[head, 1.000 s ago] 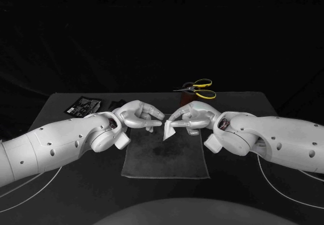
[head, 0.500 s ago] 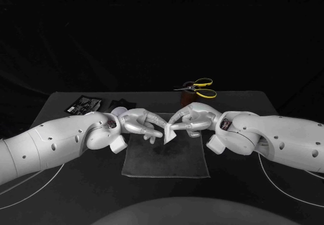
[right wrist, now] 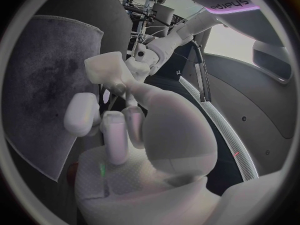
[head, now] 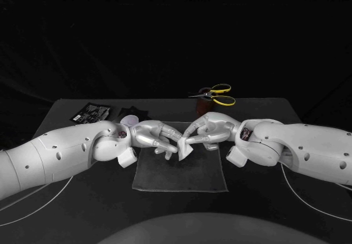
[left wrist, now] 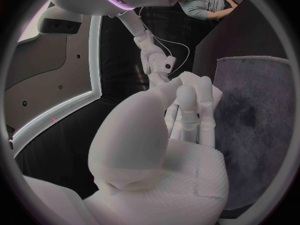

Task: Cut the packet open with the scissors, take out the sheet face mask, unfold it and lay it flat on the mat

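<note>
Pinching the folded sheet mask (head: 185, 151) from both sides with left hand (head: 155, 136) and right hand (head: 209, 130), fingertips meeting high above the far half of the mat (head: 179, 175). Hanging with long side near upright, lower edge toward the mat. From the head, also scissors (head: 217, 95) and packet (head: 91, 113) well behind; from the right wrist, a thick folded block.

left robot hand (left wrist: 156, 150), fingertips touching folded sheet mask (left wrist: 194, 78), grey mat (left wrist: 256, 115) beside
</note>
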